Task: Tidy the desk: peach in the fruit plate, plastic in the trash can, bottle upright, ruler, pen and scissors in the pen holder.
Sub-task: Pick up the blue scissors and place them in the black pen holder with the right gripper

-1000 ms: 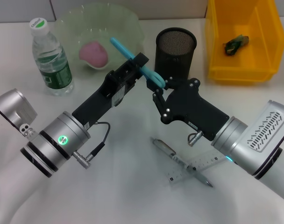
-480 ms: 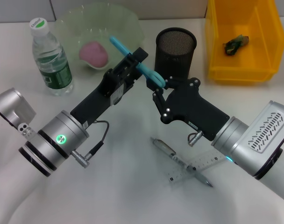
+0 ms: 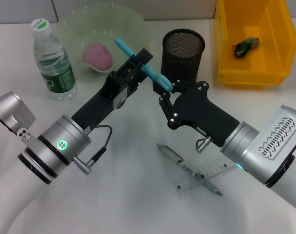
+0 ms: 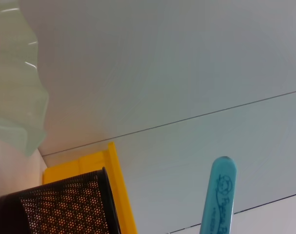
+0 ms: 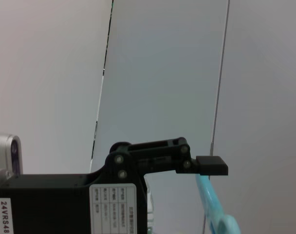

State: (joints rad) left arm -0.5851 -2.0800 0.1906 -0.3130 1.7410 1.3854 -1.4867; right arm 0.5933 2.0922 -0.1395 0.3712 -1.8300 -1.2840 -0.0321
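We log the scissors (image 3: 147, 68) above the desk, beside the pen holder (image 3: 182, 49). The left gripper (image 3: 140, 62) is open at their blade; the right gripper (image 3: 171, 89) holds the handles. Pen (image 3: 187, 168) and ruler (image 3: 206, 174) lie crossed.

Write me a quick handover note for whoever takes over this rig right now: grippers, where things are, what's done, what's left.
Left gripper: open at the blue scissors, held in the air beside the pen holder.
Right gripper: holding the scissors' handle end.
Done: peach in the fruit plate, bottle upright, a scrap lies in the yellow bin.
Left: scissors into the holder, then the pen and ruler, which lie crossed on the desk near the right arm.
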